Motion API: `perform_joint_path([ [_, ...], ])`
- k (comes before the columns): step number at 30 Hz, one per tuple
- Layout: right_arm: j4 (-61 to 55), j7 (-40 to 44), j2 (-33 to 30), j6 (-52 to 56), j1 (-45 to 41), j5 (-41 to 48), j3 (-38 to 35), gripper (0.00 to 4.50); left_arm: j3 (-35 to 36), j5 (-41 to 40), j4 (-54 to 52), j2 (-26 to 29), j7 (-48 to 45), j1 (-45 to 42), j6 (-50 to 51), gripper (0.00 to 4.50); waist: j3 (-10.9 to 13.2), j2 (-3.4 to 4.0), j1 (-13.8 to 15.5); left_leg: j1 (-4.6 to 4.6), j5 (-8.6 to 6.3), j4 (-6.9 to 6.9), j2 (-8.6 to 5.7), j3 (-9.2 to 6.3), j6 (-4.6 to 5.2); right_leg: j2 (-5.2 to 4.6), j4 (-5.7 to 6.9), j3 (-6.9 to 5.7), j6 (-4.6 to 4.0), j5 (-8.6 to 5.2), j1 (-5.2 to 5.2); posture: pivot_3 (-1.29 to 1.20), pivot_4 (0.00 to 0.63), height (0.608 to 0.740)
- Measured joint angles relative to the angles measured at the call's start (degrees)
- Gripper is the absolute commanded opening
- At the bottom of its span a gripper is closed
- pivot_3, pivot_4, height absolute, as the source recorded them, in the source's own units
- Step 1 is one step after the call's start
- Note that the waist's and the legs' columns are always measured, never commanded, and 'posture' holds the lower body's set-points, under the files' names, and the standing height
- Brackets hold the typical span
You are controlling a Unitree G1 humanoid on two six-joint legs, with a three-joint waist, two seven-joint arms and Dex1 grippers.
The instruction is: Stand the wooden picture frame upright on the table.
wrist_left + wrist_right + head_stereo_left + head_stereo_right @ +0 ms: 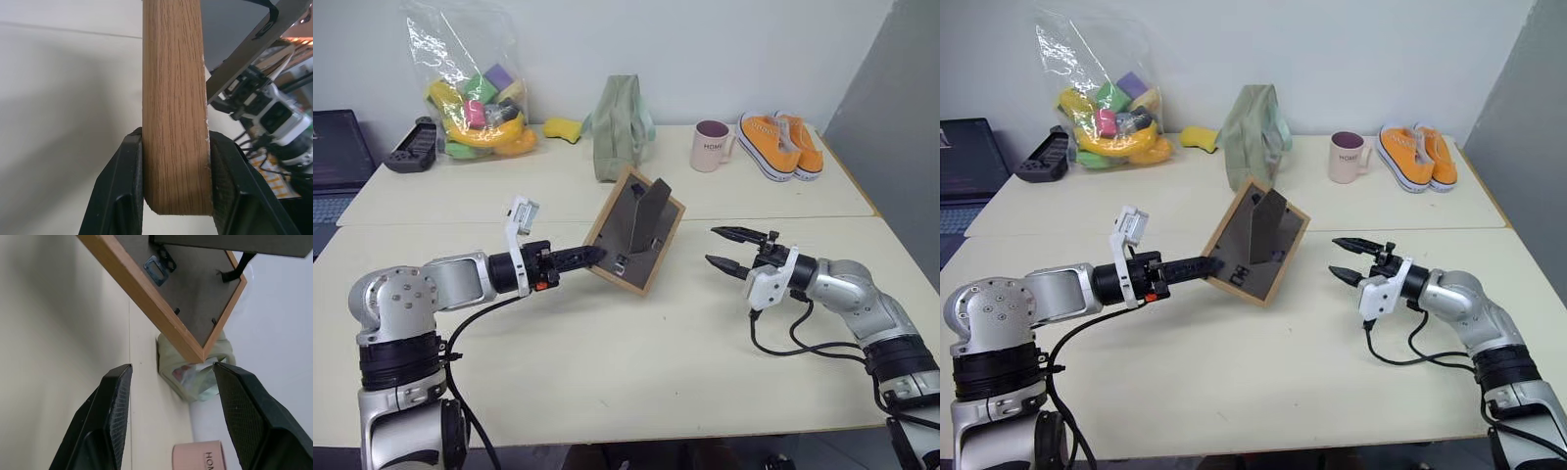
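— Now, where do we see the wooden picture frame?

— We see it near the middle of the table, tilted, with its dark back and the fold-out stand turned toward us. Whether its lower edge touches the tabletop, we cannot tell.

— And who holds it?

— The left gripper holds it. In the left wrist view its two black fingers are pressed on both faces of the light-wood edge, one on each side.

— What about the right gripper?

— It is beside the frame, toward the right edge of the table, apart from the wood. Its fingers stand partly open and nothing is between them; they point toward the frame.

— What else is on the table?

— Along the far edge we see a clear bag of colourful toys at the far left corner, a black controller beside it, a green cloth bag behind the frame, a pink mug, and orange shoes at the far right corner.
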Motion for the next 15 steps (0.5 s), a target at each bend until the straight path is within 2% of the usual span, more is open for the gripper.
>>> perform_joint_path([
  [6,6.9,-10.7,-0.1,-4.9,-3.0,-9.0,0.6,2.76,3.7,-13.4,4.3,-0.7,9.4,1.4,4.9,1.37,0.0,0.00,-0.6,0.08,0.01,0.00,0.00,0.00,-0.01,-0.03,0.06,0.00,0.00,0.00,0.04,0.00,0.150,0.740],
  [10,9.9,-14.9,-0.3,-6.1,-4.6,-12.1,2.2,2.76,1.2,-27.0,5.6,3.3,16.3,6.1,3.0,1.37,0.0,-0.01,-1.4,0.14,0.00,-0.04,0.02,-0.03,-0.01,-0.06,0.10,0.05,0.00,0.00,0.06,0.00,0.150,0.740],
  [13,11.3,-16.7,-0.3,-6.4,-5.0,-12.3,2.7,3.20,-3.6,-37.8,4.6,7.1,22.1,9.5,-2.0,1.37,0.0,0.00,-1.4,0.15,0.01,-0.02,-0.02,-0.07,-0.01,-0.11,0.18,-0.01,0.00,0.00,0.09,0.00,0.150,0.740],
  [15,11.8,-17.4,0.0,-6.3,-6.0,-12.3,3.3,3.65,-6.0,-42.8,3.6,8.5,24.8,10.7,-6.3,1.37,0.0,0.00,-1.3,0.20,0.01,-0.01,-0.05,-0.05,-0.01,-0.13,0.23,0.01,0.00,0.00,0.11,0.00,0.150,0.740],
])
